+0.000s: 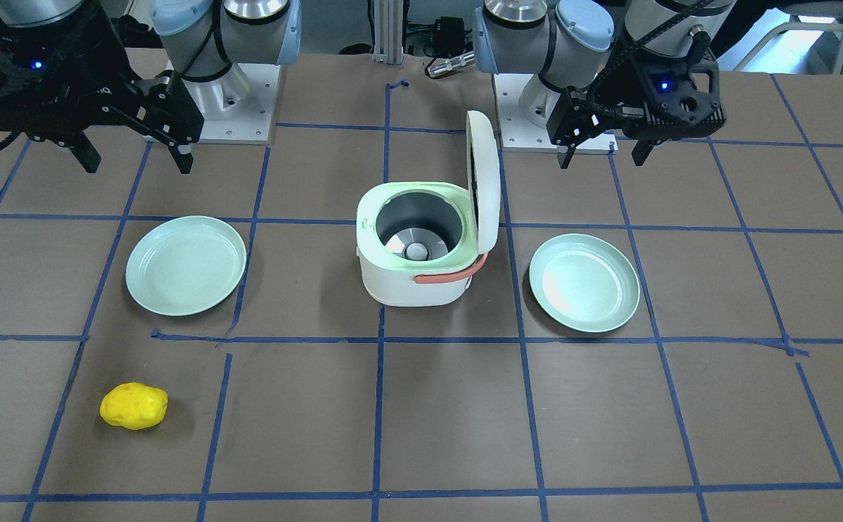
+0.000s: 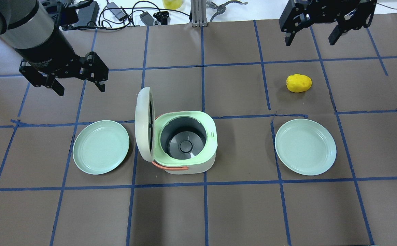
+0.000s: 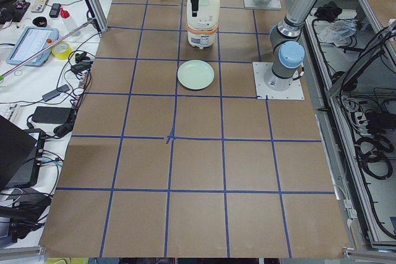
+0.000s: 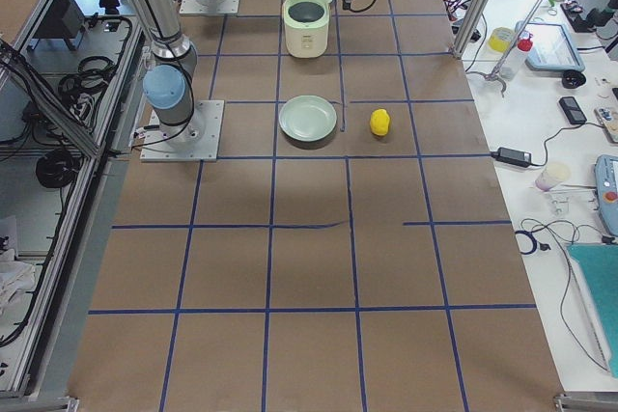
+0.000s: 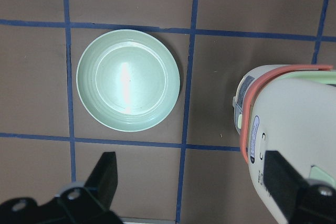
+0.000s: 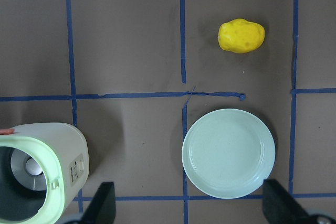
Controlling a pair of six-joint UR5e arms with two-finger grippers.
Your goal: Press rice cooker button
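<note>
Both the left gripper (image 2: pixel 81 89) and right gripper (image 2: pixel 310 40) are hanging spread, empty. You are facing a rigid, probably light rice cooker (image 2: pixel 210 147); press squarely, no grasping.

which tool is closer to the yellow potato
Right. The right tool hovers on the same side of the rice cooker as the yellow potato; the left tool hovers on the opposite side.

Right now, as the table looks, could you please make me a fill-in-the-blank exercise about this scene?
The lid of the rice cooker stands ___.
The left plate and the right plate are both ___.
The yellow potato lies on the ___, not on a plate.
Missing words: open; empty; table.
</note>
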